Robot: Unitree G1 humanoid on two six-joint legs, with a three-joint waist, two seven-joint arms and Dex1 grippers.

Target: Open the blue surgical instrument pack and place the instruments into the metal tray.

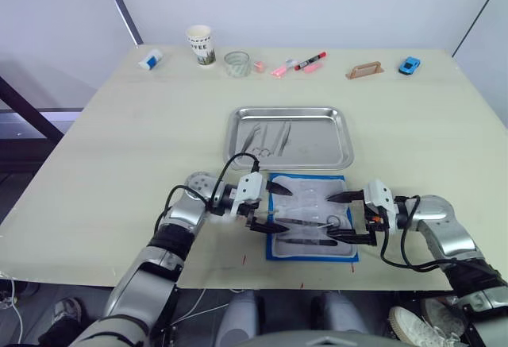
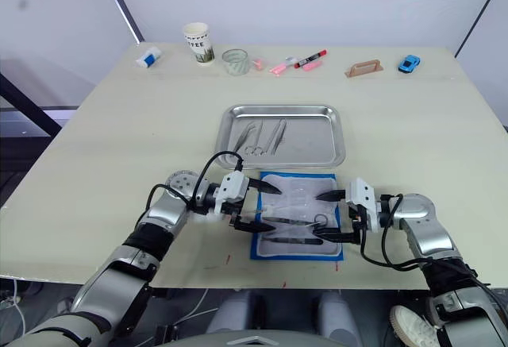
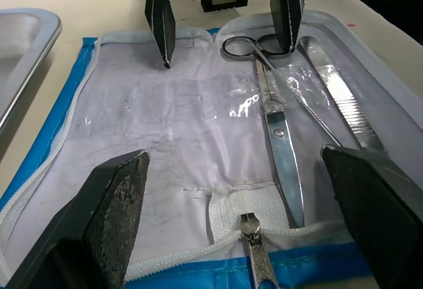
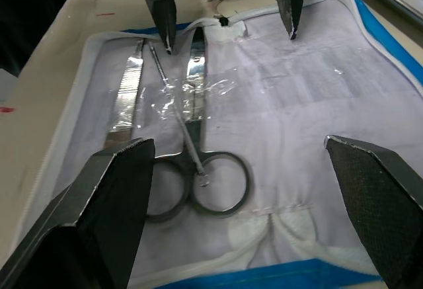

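Between the two grippers, at the near edge of the table (image 1: pixel 119 140), you have the blue pack (image 1: pixel 311 217) lying open and flat, pale lining up, just in front of the metal tray (image 1: pixel 290 137). The left gripper (image 1: pixel 270 206) stands at the pack's left end and the right gripper (image 1: pixel 349 217) at its right end; both face inward with their fingers spread wide and nothing held. The scissors (image 4: pixel 192 163), a ribbed pair of tweezers (image 4: pixel 125 97) and at least one other slim tool remain on the lining, part-covered by a clear film. All lie along the pack's near half, with their long axes running left to right, that is, along the line joining the two grippers. The ring handles of the scissors point to the right gripper and lie close below its near finger; the blades point to the left gripper. You should judge the right arm the nearer for the rings, and a grasp across the shank would need the fingers turned crosswise to that axis. Several tools (image 1: pixel 267 138) already rest in the left part of the tray, which lies beyond the pack, away from you.
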